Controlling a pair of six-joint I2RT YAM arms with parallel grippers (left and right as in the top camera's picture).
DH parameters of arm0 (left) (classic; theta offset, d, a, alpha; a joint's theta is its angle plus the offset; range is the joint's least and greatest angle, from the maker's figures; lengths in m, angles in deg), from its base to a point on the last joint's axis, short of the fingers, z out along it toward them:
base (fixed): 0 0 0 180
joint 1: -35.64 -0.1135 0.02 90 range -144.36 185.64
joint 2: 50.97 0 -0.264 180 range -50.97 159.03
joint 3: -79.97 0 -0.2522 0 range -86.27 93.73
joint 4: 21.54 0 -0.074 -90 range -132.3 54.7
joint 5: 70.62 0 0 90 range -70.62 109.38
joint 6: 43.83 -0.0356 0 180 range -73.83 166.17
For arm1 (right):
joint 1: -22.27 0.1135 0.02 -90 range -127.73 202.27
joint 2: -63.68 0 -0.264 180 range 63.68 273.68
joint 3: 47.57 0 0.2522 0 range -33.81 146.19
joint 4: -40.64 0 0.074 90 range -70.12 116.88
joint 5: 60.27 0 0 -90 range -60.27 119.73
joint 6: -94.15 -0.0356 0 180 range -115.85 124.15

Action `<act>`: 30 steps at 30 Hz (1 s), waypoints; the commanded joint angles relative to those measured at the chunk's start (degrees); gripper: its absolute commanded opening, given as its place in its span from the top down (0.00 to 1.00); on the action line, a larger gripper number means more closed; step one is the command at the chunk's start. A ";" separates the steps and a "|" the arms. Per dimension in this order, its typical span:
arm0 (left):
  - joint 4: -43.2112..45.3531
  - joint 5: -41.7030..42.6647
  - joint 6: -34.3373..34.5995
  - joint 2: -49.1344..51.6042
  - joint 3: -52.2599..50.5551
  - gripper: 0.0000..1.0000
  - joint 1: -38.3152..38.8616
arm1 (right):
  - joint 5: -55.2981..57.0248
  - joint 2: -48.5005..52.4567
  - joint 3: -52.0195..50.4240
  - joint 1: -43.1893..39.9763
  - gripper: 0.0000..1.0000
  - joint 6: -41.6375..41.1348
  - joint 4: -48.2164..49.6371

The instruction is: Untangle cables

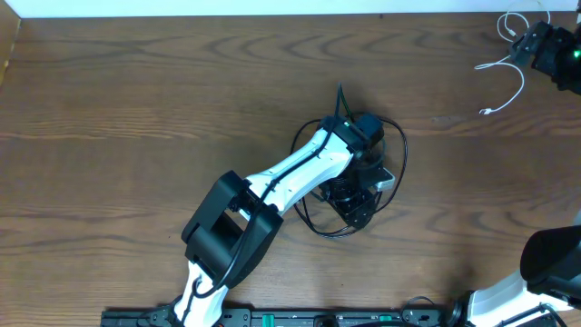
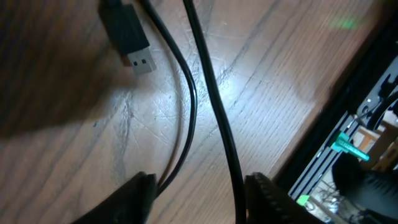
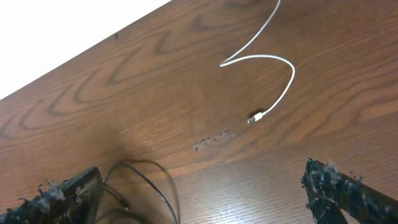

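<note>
A tangle of black cables (image 1: 402,154) lies at the table's middle. My left gripper (image 1: 363,182) hangs right over it, open. In the left wrist view two black cable strands (image 2: 214,106) run between its open fingers (image 2: 199,199), low over the wood, and a black USB plug (image 2: 134,40) lies beyond. A white cable (image 1: 521,82) lies apart at the far right. My right gripper (image 1: 531,45) is by it, open and empty. The right wrist view shows the white cable (image 3: 273,59), its plug end (image 3: 255,116), a black cable loop (image 3: 149,180) and the wide-open fingers (image 3: 205,199).
The brown wooden table (image 1: 136,109) ends in a white edge at the back. A black rail with green parts (image 2: 348,146) runs along the table's front edge. The right arm's base (image 1: 545,272) stands at the front right.
</note>
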 commanded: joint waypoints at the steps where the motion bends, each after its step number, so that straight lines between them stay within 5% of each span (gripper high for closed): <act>1: 0.33 0.79 0.44 0.28 -0.37 0.53 -0.02 | -0.55 0.09 -0.04 0.20 0.01 0.90 -0.28; 8: 3.28 -0.66 0.98 0.39 -0.39 0.60 1.60 | -0.55 0.09 -0.04 0.20 0.01 1.05 -1.29; 11: 3.30 -4.42 1.01 0.39 -0.39 0.77 2.01 | -0.55 0.09 -0.04 0.20 0.01 1.55 -1.81; 12: 3.30 -5.14 1.03 0.37 -0.37 0.92 2.01 | -0.57 0.09 -0.04 0.20 0.01 1.55 -1.92; 23: 1.20 -12.68 6.84 -11.45 9.16 0.93 1.68 | -2.97 0.09 -0.04 0.22 0.01 2.38 -2.03; 30: 12.02 -25.40 12.90 -27.26 12.74 0.93 1.66 | -17.46 -0.26 -0.02 0.20 0.02 11.45 -1.84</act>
